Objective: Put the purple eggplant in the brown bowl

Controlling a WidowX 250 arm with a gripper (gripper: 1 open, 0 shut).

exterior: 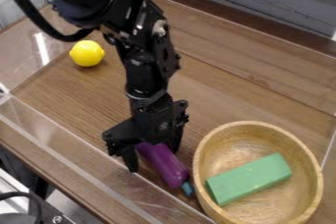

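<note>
Purple eggplant (pixel 164 166) | looks light, stiff, slick; I'd take its thick middle | hand (pixel 147 151) straddles upper end, pinch unconfirmed, I cannot tell

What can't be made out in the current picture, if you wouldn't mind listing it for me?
- Camera view: whether the gripper grips the eggplant or only touches it; its dark fingers overlap the eggplant's upper end.
- Camera view: the bowl's floor under the green block, hidden by the block.
- Camera view: the arm's upper part, cut off by the top edge.
</note>
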